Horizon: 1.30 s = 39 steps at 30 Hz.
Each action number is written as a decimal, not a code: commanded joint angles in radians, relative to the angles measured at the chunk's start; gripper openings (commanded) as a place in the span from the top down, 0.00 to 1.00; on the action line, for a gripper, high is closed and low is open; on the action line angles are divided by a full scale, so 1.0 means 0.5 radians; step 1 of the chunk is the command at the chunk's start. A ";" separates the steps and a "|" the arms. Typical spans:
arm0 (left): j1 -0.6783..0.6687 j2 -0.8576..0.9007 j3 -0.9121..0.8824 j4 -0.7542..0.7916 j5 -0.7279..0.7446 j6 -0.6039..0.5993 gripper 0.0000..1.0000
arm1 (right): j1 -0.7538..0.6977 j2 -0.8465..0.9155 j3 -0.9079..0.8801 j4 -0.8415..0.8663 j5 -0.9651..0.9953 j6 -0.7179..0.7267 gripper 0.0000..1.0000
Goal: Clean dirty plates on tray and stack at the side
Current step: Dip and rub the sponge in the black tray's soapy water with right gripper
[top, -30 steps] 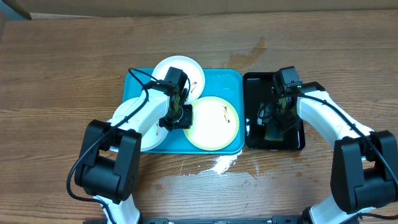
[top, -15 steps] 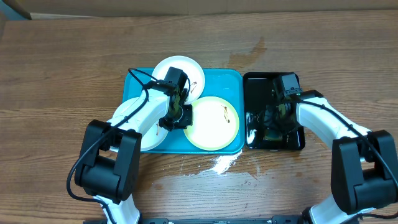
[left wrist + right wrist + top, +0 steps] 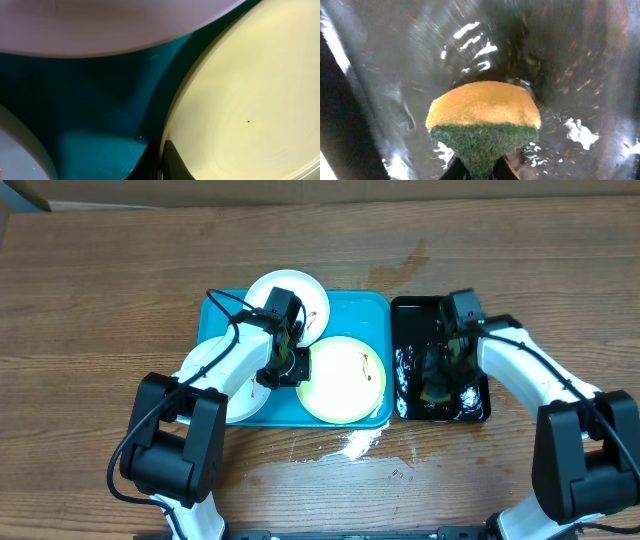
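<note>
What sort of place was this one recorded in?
Probably a lab bench staged as a dishwashing station: two robot arms at a wooden table, plates on a turquoise tray, a sponge in a wet black tray.

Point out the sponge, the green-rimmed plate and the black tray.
sponge (image 3: 485, 107): right wrist view, its yellow upper half.
green-rimmed plate (image 3: 338, 380): overhead view, middle of its face.
black tray (image 3: 412, 315): overhead view, bare floor near the picture's upper-left corner of the tray.

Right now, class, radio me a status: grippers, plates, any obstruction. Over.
Left gripper shut on green-rimmed plate rim, on blue tray. Right gripper shut on sponge in wet black tray. Nothing blocking.
</note>
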 commanded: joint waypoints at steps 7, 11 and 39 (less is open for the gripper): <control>-0.004 -0.069 0.098 -0.057 -0.106 -0.043 0.96 | 0.008 -0.210 0.343 -0.217 -0.019 -0.056 0.96; -0.004 -0.127 0.112 -0.130 -0.281 -0.077 0.96 | 0.008 -0.236 0.343 -0.219 -0.020 -0.056 0.96; -0.004 -0.156 0.112 -0.233 -0.327 -0.086 0.96 | 0.008 -0.263 0.428 -0.432 0.050 -0.093 0.96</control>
